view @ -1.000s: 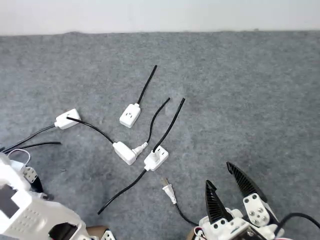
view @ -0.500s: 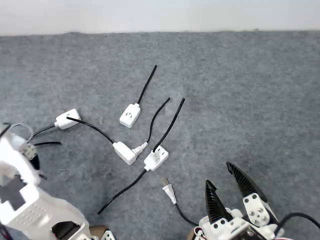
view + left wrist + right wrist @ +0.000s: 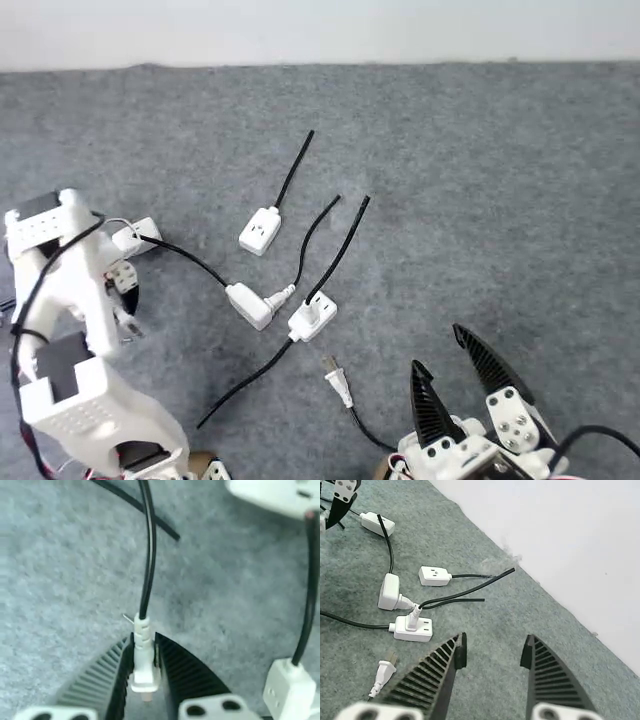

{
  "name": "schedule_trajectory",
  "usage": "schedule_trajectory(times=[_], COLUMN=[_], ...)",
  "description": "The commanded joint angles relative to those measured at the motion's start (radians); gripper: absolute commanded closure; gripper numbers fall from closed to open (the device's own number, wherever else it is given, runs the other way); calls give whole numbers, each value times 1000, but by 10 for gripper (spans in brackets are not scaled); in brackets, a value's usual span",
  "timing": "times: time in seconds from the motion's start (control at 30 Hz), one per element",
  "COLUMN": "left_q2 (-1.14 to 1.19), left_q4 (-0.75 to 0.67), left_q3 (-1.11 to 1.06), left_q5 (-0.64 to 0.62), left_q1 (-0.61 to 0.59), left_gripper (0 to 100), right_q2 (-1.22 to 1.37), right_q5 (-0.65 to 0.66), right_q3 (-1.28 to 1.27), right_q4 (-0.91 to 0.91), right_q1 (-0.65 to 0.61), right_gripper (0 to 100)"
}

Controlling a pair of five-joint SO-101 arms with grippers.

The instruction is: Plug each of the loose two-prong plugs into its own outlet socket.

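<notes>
My left gripper (image 3: 142,639) is shut on a white two-prong plug (image 3: 143,666) whose black cord runs away over the carpet. In the high view the left gripper (image 3: 121,300) hangs just beside the leftmost white outlet (image 3: 137,238). A free outlet (image 3: 260,230) lies mid-carpet. Two more outlets (image 3: 248,305) (image 3: 312,317) each have a plug in them. A loose white plug (image 3: 337,382) lies near the front, left of my right gripper (image 3: 440,352). The right gripper (image 3: 495,640) is open and holds nothing, with the loose plug (image 3: 382,670) beside one finger.
Black cords (image 3: 335,250) fan out from the outlets across the grey carpet (image 3: 500,200). A white wall (image 3: 320,30) borders the far edge. The left wrist view has a white outlet block (image 3: 290,690) close to the fingers and another (image 3: 270,495) farther off.
The left arm has swung up from the front left corner to beside the leftmost outlet. The right arm, the outlets and the loose plug have stayed put.
</notes>
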State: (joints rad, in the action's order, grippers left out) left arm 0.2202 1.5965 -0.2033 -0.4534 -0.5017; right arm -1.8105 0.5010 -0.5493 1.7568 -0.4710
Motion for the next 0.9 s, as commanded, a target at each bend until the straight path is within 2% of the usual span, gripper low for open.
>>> schedule_trajectory(times=[0.0,0.2,0.3,0.4,0.67,0.77,0.87], left_q2=[-9,-9,-9,-9,-8,-9,-15], left_q4=[35,94,106,110,95,97,94], left_q3=[-5,-7,-7,-7,-54,-54,-45], left_q5=[6,-2,-15,-17,-20,-15,-14], left_q1=[44,75,74,103,316,293,209], left_gripper=[938,667,591,588,588,588,588], right_q2=[28,28,28,28,28,39,48], right_q5=[11,11,11,11,11,11,26], right_q3=[-3,-3,-3,-3,-3,-5,-29], right_q4=[30,30,30,30,30,25,5], right_q1=[7,7,7,7,7,7,5], right_gripper=[809,809,809,809,809,808,805])
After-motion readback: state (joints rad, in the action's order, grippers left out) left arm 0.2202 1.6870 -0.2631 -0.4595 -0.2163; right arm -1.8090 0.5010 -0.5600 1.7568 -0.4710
